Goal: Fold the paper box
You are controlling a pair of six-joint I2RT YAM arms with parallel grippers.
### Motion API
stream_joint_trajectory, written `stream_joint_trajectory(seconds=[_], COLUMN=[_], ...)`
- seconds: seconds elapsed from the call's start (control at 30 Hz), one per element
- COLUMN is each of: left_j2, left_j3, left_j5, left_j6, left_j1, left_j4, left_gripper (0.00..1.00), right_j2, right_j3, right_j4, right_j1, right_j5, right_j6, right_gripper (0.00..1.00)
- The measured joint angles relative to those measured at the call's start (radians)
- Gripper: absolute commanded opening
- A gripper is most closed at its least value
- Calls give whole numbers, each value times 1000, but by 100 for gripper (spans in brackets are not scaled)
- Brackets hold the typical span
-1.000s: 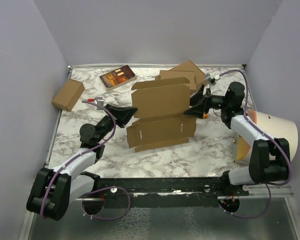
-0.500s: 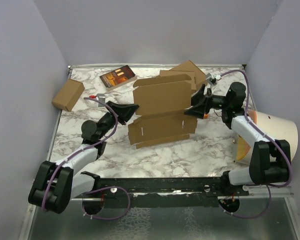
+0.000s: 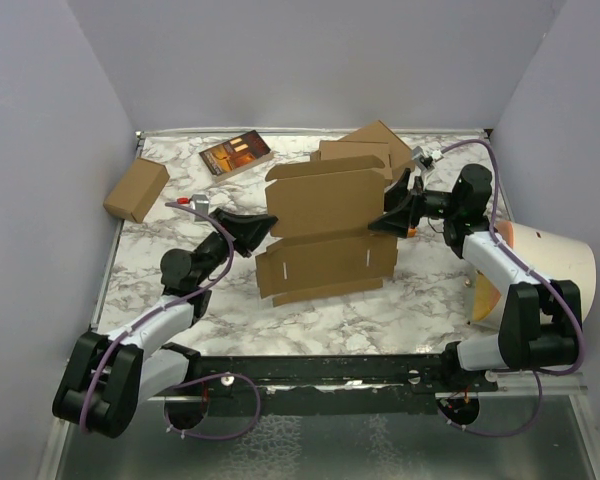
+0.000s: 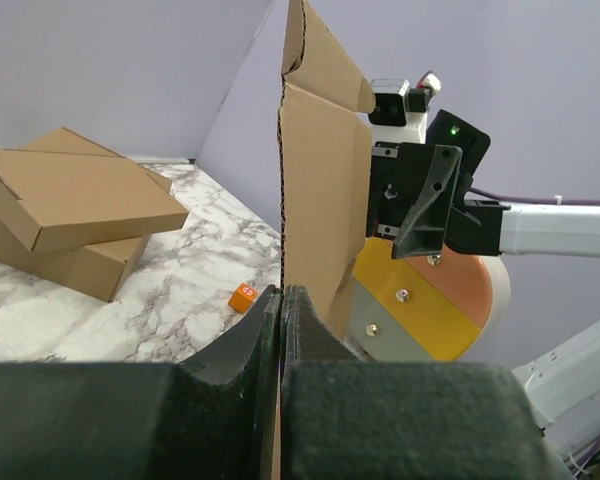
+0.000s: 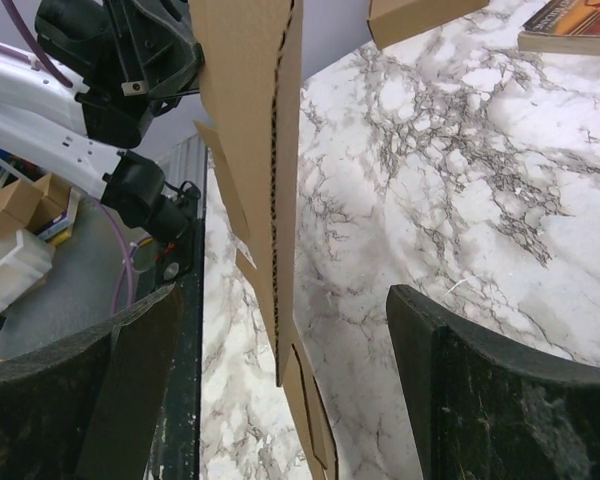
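You have one paper box [image 3: 325, 230], half raised at the middle of the table [image 3: 430, 300]. Your left gripper [image 3: 263, 226] is clamped on its left edge. Your right gripper [image 3: 387, 208] stands wide apart astride the right edge, seemingly not touching. Behind it are two folded boxes [image 3: 372, 148] in a stack, one book [image 3: 236, 154] and one small carton [image 3: 136, 189].

Paper box [image 3: 325, 225] blocks mid-table; stacked boxes [image 3: 375, 142] crowd behind; bare table [image 3: 420, 300] in front

Marble table [image 3: 430, 300], inspected: a book [image 3: 236, 154] lies at the rear. Small brown carton [image 3: 136, 189] sits left of the book. Two stacked folded boxes [image 3: 372, 145] sit right of the book, a small orange cube [image 4: 242, 297] near them.
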Motion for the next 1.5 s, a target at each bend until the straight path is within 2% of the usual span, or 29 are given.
stream_joint_trajectory(seconds=[1.3, 1.5], left_j2=[82, 82], left_j3=[-24, -24], left_j5=[3, 10], left_j6=[-53, -53], left_j1=[-7, -7], left_j4=[172, 173], left_gripper=[0, 0], right_j2=[1, 1], right_j3=[-21, -24], right_j4=[21, 54], right_j1=[0, 0], right_j5=[-24, -24], right_j6=[22, 58], right_gripper=[82, 71])
